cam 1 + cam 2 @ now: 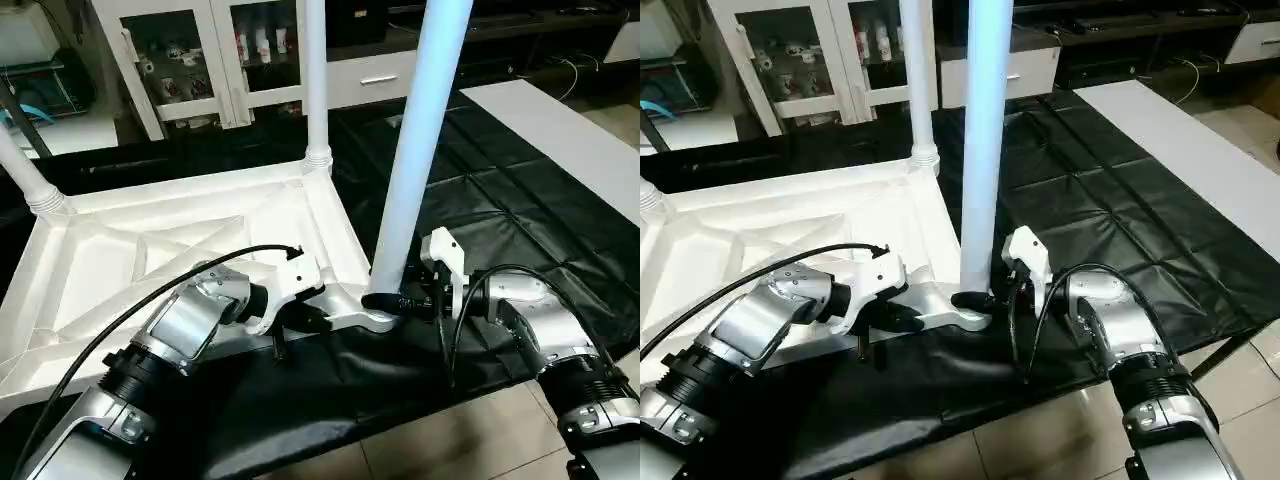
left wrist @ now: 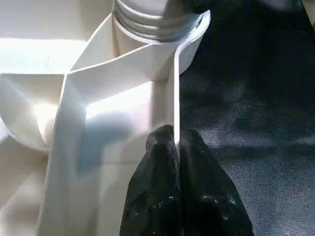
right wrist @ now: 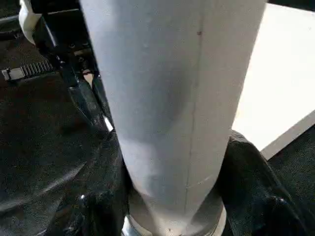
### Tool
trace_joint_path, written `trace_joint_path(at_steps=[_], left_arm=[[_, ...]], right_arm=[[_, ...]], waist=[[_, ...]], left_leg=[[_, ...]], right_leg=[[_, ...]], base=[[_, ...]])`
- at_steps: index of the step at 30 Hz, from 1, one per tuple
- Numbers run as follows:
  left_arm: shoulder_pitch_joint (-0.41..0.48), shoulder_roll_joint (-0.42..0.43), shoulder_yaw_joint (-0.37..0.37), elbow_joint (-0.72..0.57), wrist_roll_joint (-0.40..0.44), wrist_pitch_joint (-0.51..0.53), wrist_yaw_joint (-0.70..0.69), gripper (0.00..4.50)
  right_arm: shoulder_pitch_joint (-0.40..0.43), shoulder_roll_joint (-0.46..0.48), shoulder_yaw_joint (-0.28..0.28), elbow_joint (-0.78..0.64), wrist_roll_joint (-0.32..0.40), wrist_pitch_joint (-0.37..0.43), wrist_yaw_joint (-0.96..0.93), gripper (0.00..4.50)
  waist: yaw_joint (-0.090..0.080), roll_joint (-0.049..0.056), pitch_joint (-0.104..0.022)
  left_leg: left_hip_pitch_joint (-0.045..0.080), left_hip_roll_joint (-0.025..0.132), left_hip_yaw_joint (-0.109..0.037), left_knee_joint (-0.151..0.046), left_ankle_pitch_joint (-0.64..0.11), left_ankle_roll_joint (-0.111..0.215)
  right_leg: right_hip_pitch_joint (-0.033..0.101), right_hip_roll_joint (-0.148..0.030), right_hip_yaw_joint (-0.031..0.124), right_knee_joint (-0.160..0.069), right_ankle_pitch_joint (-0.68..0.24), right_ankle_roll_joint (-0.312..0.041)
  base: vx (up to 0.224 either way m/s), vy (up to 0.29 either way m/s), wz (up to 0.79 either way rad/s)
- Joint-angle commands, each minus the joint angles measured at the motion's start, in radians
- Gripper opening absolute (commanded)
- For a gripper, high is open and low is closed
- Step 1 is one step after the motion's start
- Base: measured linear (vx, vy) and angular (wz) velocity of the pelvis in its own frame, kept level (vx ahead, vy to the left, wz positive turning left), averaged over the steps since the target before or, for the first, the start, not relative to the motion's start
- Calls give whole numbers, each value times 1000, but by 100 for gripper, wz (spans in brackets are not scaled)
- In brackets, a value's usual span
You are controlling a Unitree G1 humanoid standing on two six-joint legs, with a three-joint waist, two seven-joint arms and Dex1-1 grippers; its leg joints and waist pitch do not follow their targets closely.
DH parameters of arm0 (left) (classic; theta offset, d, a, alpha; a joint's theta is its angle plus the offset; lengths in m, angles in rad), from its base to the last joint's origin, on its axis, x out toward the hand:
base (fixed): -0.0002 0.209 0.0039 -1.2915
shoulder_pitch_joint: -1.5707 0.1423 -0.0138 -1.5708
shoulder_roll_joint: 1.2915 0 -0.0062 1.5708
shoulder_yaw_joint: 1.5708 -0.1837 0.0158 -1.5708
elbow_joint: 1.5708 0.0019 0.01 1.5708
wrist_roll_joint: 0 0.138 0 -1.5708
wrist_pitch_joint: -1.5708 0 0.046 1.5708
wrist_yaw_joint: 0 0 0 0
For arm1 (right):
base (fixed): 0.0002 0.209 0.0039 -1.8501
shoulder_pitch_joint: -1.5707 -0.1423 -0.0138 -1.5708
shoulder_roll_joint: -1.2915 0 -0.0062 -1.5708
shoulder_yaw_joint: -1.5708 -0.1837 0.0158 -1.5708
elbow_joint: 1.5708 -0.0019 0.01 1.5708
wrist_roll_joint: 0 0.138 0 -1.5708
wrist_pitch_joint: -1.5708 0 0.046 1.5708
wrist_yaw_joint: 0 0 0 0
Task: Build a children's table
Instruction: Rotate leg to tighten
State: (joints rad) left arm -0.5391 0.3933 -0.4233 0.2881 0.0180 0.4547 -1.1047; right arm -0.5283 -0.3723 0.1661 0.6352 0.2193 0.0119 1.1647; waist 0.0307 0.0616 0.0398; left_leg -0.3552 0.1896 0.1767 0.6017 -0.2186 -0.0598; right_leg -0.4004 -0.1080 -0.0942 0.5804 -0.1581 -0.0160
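Observation:
The children's table top (image 1: 150, 250) lies upside down on the black cloth, ribbed underside up. A white leg (image 1: 315, 80) stands in its far right socket, another leg (image 1: 25, 165) in the far left one. A third leg (image 1: 420, 130) rises, slightly tilted, from the near right corner socket (image 1: 375, 318). My right gripper (image 1: 385, 300) is shut on this leg's base; in the right wrist view the tube (image 3: 167, 98) sits between both fingers (image 3: 251, 182). My left gripper (image 1: 305, 318) is shut on the top's thin near rim (image 2: 175, 98), just left of that socket.
The black-draped work table (image 1: 500, 210) ends close in front of my arms, with tiled floor (image 1: 450, 440) below. A white panel (image 1: 570, 130) lies at the far right. White glass-door cabinets (image 1: 190, 60) stand behind the table.

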Motion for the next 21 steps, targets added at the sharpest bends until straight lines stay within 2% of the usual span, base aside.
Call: trace_joint_path(at_steps=[1,2,4,5,6,8,10,11,12,13,14,15,16,17,18,19,20,21], left_arm=[[24,-9,-39,26,9,13,-13,0],[18,-27,-23,44,6,10,16,0],[9,-49,-6,67,7,6,53,0],[-12,-81,14,116,20,-13,122,0],[-19,-91,20,131,24,-18,142,0],[-32,-107,29,156,30,-29,175,0],[-44,-120,36,177,34,-37,203,0],[-54,-132,43,194,38,-44,229,0],[-54,-132,43,194,38,-44,229,0],[-71,-151,54,220,45,-48,272,0],[-71,-151,54,220,45,-48,272,0],[-94,-176,68,252,55,-49,334,0],[-116,-199,81,285,68,-49,392,0],[-116,-199,81,285,68,-49,392,0],[-134,-218,96,312,78,-51,447,0],[-136,-220,97,315,80,-52,453,0],[-164,-243,115,362,96,-60,526,0],[-164,-243,115,362,96,-60,526,0]], right_arm=[[-30,17,-33,52,-20,-10,-102,211],[-40,33,-44,89,-42,-32,-182,210],[-48,52,-55,121,-61,-48,-261,208],[-56,92,-78,153,-70,-56,-379,207],[-59,105,-86,161,-70,-56,-417,206],[-65,131,-96,173,-70,-52,-472,205],[-74,154,-102,187,-74,-51,-522,204],[-84,175,-107,201,-77,-44,-570,204],[-84,175,-107,201,-77,-44,-570,204],[-103,207,-114,230,-86,-48,-652,204],[-103,207,-114,230,-86,-48,-652,203],[-132,253,-125,268,-94,-46,-770,203],[-163,301,-142,308,-93,-41,-888,202],[-163,301,-142,308,-93,-41,-888,202],[-187,339,-157,337,-96,-37,-1008,202],[-189,344,-159,340,-97,-38,-1023,202],[-218,400,-183,374,-111,-51,-1211,202],[-218,400,-183,374,-111,-51,-1211,202]], waist=[[-3,-10,-61],[-7,-15,-58],[-16,-13,-54],[-18,-17,-53],[-23,-14,-51],[-33,-14,-54],[-38,-13,-55],[-42,-13,-56],[-43,-12,-58],[-45,-12,-58],[-48,-12,-58],[-49,-11,-61],[-52,-9,-59],[-54,-9,-59],[-51,-8,-63],[-54,-7,-61],[-54,-7,-65],[-52,-5,-67]], left_leg=[[-2,33,-5,-71,-133,95],[-3,32,-5,-73,-164,83],[2,30,-9,-77,-225,47],[2,30,-8,-77,-230,45],[4,29,-11,-80,-249,32],[0,28,-15,-82,-259,25],[0,29,-14,-82,-268,31],[0,29,-12,-80,-257,37],[-3,29,-13,-81,-247,42],[-3,29,-12,-80,-241,44],[-5,27,-11,-79,-236,45],[-6,27,-13,-79,-227,48],[-4,27,-12,-79,-219,43],[-5,26,-13,-79,-216,32],[-2,26,-11,-77,-213,36],[-4,26,-10,-76,-207,39],[-3,24,-10,-76,-167,33],[1,24,-10,-75,-141,31]], right_leg=[[54,-39,38,-51,-198,-266],[54,-39,38,-57,-248,-250],[51,-43,36,-73,-384,-204],[49,-43,37,-76,-398,-196],[46,-42,36,-78,-424,-186],[50,-41,34,-75,-416,-178],[48,-41,33,-78,-403,-179],[46,-40,36,-76,-370,-192],[50,-40,35,-72,-344,-201],[48,-40,36,-72,-333,-207],[48,-41,36,-71,-329,-210],[52,-41,33,-70,-328,-209],[46,-41,35,-71,-327,-210],[48,-40,34,-71,-334,-207],[48,-42,34,-70,-317,-209],[43,-42,37,-69,-303,-214],[44,-40,36,-64,-263,-220],[43,-37,36,-59,-221,-228]], base=[[0,0,0],[0,0,0],[0,0,0],[0,0,0],[0,0,0],[0,0,0],[0,0,0],[0,0,0],[0,0,0],[0,0,0],[0,0,0],[0,0,0],[0,0,0],[0,0,0],[0,0,0],[0,0,0],[0,0,0],[0,0,0]])
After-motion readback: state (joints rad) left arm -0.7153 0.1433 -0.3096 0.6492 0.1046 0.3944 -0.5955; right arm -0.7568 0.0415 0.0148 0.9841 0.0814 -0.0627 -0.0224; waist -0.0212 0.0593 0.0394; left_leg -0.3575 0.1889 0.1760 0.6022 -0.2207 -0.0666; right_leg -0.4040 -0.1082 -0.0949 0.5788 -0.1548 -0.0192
